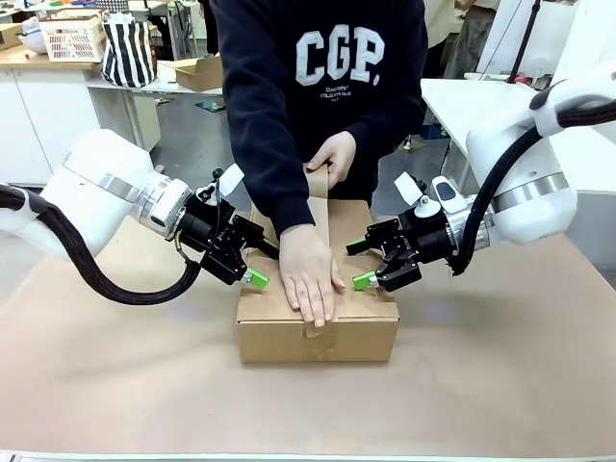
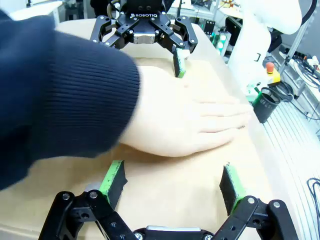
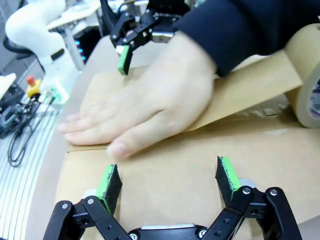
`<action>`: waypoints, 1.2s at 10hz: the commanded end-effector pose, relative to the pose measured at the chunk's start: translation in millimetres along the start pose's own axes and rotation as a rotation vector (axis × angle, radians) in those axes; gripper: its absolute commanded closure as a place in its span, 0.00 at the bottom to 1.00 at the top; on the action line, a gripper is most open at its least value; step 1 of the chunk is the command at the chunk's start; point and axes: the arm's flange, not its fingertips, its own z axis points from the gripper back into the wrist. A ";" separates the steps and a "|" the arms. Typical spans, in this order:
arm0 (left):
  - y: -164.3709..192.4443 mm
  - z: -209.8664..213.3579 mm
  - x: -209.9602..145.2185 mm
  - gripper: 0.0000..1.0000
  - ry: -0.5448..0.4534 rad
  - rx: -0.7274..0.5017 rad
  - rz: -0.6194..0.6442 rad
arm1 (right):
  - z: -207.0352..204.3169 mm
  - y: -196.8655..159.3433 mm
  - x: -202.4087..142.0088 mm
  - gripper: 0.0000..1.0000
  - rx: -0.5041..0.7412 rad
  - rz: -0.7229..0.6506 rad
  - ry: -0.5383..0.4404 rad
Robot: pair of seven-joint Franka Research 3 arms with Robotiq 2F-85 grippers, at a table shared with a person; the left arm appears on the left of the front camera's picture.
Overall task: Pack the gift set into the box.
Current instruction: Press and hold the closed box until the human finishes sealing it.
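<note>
The brown cardboard box (image 1: pixel 318 332) sits in the middle of the table with its top flaps down. A person's hand (image 1: pixel 310 274) lies flat on the top, pressing a strip of brown tape (image 1: pixel 320 207). The other hand (image 1: pixel 332 164) holds the tape roll (image 3: pixel 307 75) behind the box. My left gripper (image 1: pixel 262 262) is open at the left edge of the box top (image 2: pixel 170 200). At the right edge my right gripper (image 1: pixel 362 263) is open too, over the lid (image 3: pixel 165 200). Neither holds anything. The gift set is out of view.
The tan table surface (image 1: pixel 500 366) has free room in front of and beside the box. Behind the person, a counter carries a white basket (image 1: pixel 72 38), a striped bag (image 1: pixel 128 53) and a small carton (image 1: pixel 197 72). A white table (image 1: pixel 452 96) stands at the back right.
</note>
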 end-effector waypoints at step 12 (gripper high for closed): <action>-0.7 -1.4 -1.7 0.00 -0.008 0.003 0.004 | 0.4 2.4 -2.3 0.00 -0.004 0.017 -0.004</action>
